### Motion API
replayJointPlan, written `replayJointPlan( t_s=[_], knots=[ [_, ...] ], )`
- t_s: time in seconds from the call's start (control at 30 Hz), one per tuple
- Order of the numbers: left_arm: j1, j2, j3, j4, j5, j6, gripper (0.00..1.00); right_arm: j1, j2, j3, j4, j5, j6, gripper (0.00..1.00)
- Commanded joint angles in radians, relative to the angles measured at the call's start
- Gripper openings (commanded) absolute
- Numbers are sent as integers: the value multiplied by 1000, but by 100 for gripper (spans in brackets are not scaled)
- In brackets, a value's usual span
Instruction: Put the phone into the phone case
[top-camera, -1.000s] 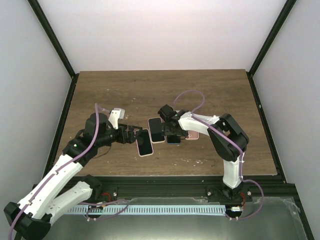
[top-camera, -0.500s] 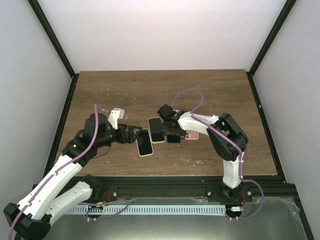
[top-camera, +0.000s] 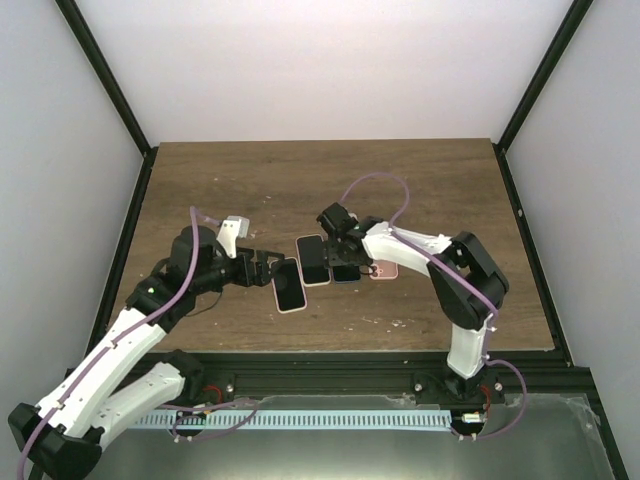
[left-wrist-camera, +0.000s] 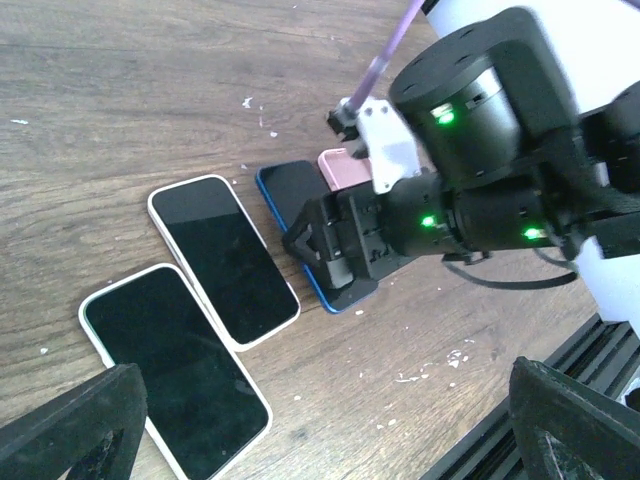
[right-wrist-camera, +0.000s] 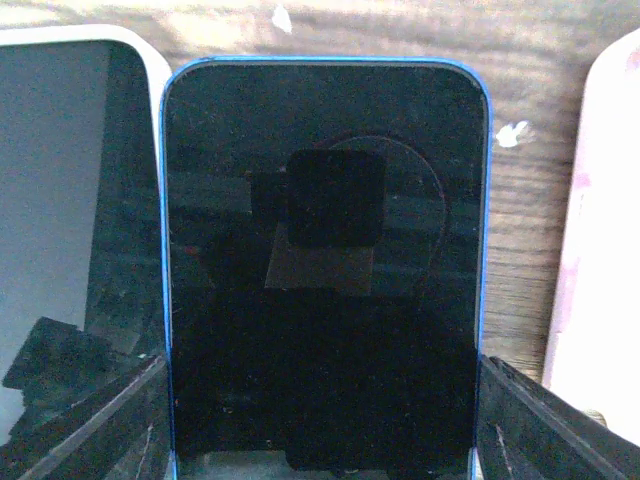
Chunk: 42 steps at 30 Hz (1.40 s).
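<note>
White walls and black corner posts close in a brown wooden tabletop (top-camera: 250, 180) flecked with small white marks. We see 2 white arms reaching in from the near edge: the left arm (top-camera: 120, 340) stretches toward the middle, and the right arm (top-camera: 450, 270) bends back leftward to meet it.

The left claw (top-camera: 266, 271) is spread wide and holds nothing. In its own wrist view its 2 fingers (left-wrist-camera: 70, 425) sit at opposite bottom corners. From above, it lies just beside the nearest white-rimmed phone (left-wrist-camera: 175, 375); it does not touch it.

The right claw (top-camera: 345, 264) points down over the blue-edged phone (right-wrist-camera: 320, 250). In its wrist view 1 finger sits against each long side, so it is pinching the phone across its width. The phone is held just above the wood, screen up and dark.

4 flat items are in a row across the middle. From the left arm's side they are the nearest white-rimmed phone, a second white-rimmed phone (left-wrist-camera: 222, 255), the blue-edged phone, and the pink phone case (top-camera: 386, 269). The blue-edged phone is close beside the second white-rimmed phone. A narrow strip of wood separates it from the pink phone case, so the phone is beside the case, not in it.
</note>
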Motion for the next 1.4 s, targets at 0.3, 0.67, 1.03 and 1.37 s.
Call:
replayJointPlan(
  t_s=[0.3,0.67,1.03,1.37],
  knots=[
    [5,13,18,-7,-15,-2,100,-130,-157,-50,-6,99,-123,57],
    [5,33,7,18,-1,-14,100,-253,-168,-130,56,105,-212,57],
    [5,41,3,19,-7,-9,100,-260,-103,-120,85,73,-216,57],
    [5,49,3,30,-4,-13,100,-260,-90,-143,98,57,-195,63]
  ],
)
